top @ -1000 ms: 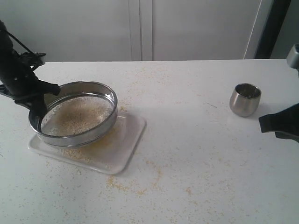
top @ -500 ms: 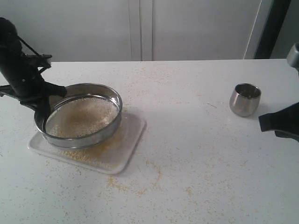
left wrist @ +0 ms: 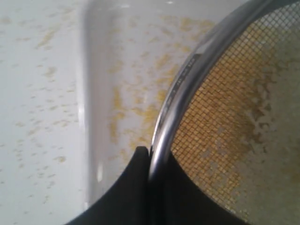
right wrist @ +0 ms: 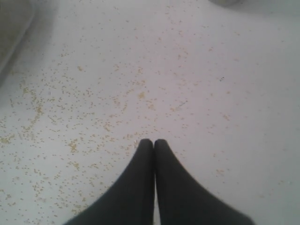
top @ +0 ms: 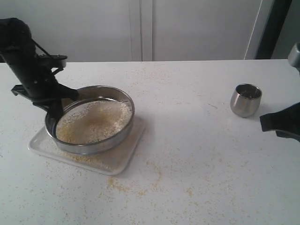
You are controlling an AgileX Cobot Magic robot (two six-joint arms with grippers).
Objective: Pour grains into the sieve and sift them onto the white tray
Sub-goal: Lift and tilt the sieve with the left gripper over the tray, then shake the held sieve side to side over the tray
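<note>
Left gripper (top: 55, 105): jaws clamped on the left rim of the sieve (top: 105, 146), holding it over the tray (top: 125, 161) at the counter's left.

Right gripper (right wrist: 153, 143): at the right, jaws closed on nothing.

Risk: the sieve reaches close to the tray's right edge, so shaking there could drop grains (top: 93, 121) onto the counter (top: 201, 150). The single rim grip could also slip and tilt the sieve.

The counter is white and littered with grains. A steel cup (top: 245, 99) stands at the right. A pale panelled wall lies behind.

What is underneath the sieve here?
The white tray, with yellow grains scattered on its exposed edge. The part directly beneath the sieve is hidden by the mesh and its load.
</note>
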